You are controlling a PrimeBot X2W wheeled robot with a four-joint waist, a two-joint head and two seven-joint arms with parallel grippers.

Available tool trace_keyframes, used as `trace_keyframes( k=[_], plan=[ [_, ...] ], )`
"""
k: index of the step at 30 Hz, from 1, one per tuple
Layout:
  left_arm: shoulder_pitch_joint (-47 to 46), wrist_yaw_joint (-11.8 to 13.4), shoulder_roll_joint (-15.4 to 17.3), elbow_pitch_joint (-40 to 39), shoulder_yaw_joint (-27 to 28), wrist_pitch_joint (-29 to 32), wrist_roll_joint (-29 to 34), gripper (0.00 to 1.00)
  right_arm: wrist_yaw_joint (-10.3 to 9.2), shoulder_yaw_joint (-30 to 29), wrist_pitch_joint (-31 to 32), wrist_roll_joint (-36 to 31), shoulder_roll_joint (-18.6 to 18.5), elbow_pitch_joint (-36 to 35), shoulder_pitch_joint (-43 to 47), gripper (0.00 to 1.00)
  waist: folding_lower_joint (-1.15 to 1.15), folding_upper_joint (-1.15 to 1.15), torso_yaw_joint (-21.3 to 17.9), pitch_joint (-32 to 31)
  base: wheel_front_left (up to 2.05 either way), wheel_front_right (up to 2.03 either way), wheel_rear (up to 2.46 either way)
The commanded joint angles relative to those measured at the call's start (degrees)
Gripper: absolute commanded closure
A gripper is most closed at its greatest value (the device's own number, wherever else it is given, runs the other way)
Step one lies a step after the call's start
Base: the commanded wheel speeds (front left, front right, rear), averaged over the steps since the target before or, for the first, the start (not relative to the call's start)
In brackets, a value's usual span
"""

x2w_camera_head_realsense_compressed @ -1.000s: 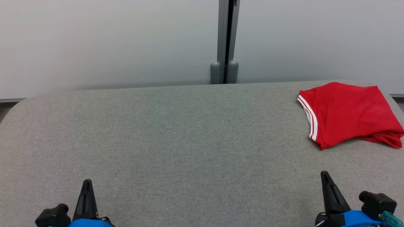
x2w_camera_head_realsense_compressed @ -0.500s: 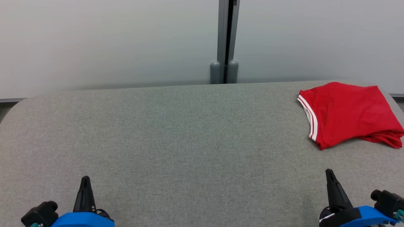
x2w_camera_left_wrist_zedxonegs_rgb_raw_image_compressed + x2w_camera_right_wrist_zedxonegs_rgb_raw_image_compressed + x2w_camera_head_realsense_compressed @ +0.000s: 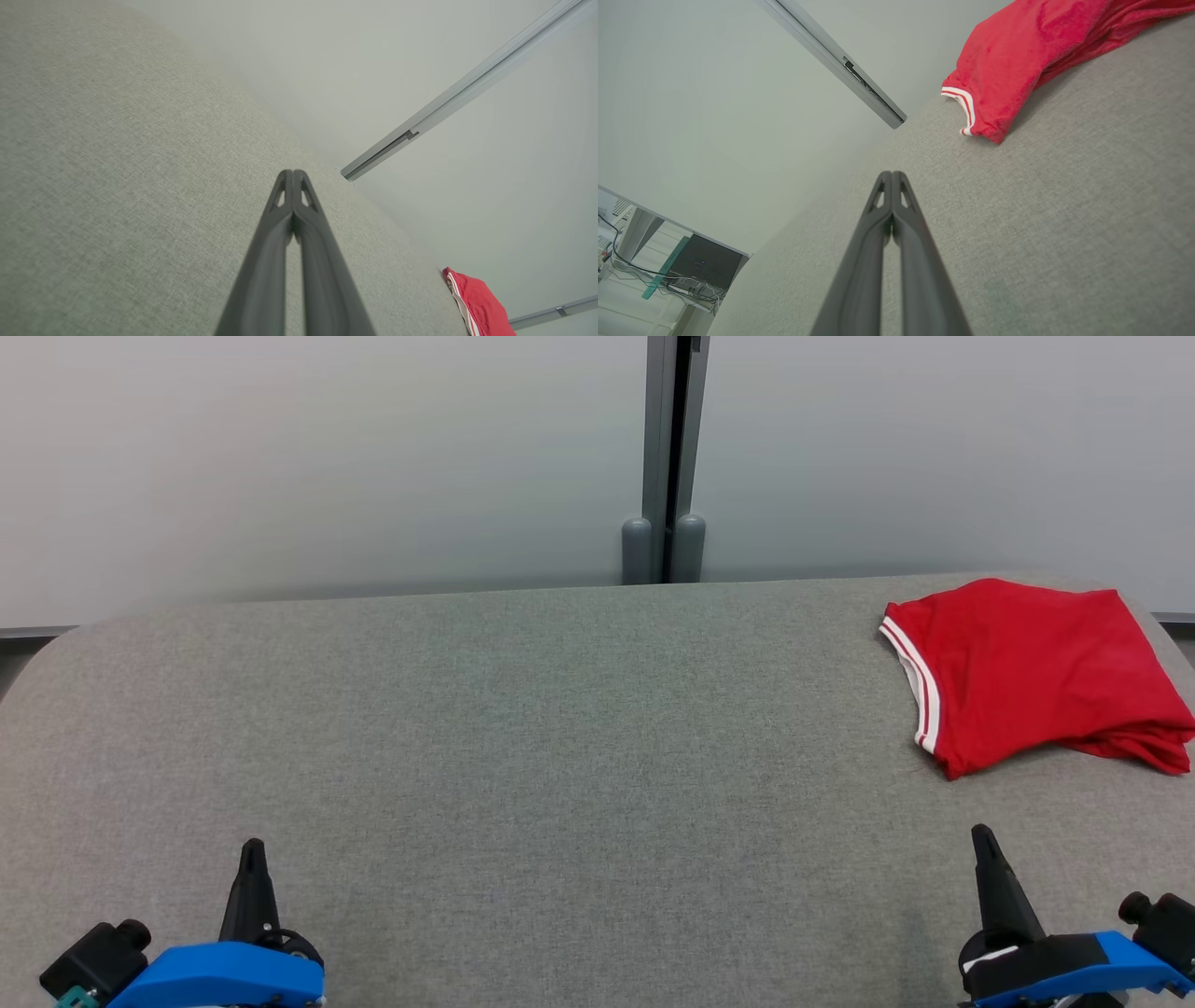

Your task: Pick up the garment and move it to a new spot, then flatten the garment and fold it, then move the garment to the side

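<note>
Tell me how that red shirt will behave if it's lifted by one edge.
The red shirt likely hangs floppy and unfolds: it lies in soft, rumpled layers. It looks thin, so probably light. Pushed over the fabric table, it may bunch rather than slide.

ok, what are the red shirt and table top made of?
The shirt: soft matte knit, probably cotton or jersey; it drapes in wrinkles, with white-striped trim. The table top: grey woven fabric cover, matte; a fine flecked weave shows.

soft, even, bright light; faint shadows; wrist views bend at edges.
</note>
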Motion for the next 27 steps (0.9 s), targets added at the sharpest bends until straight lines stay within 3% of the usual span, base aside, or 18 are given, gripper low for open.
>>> trace_keyframes(
  k=[1, 27],
  plan=[
    [-1.7, -0.5, 0.2, -0.9, 0.6, 0.5, -2.2, 1.0, 0.01, -0.2, 0.5, 2.4, -0.2, -0.9, -1.9, 1.0, 0.0, -0.01, 0.0, 0.0, 0.0, 0.0, 0.0],
    [-3.6, -2.4, -1.0, -1.1, 2.6, 5.0, -19.1, 1.0, 0.01, -1.3, 4.9, 20.1, -0.2, -1.4, -3.4, 1.0, 0.0, -0.01, 0.0, 0.0, 0.0, 0.0, 0.0]
  ],
)
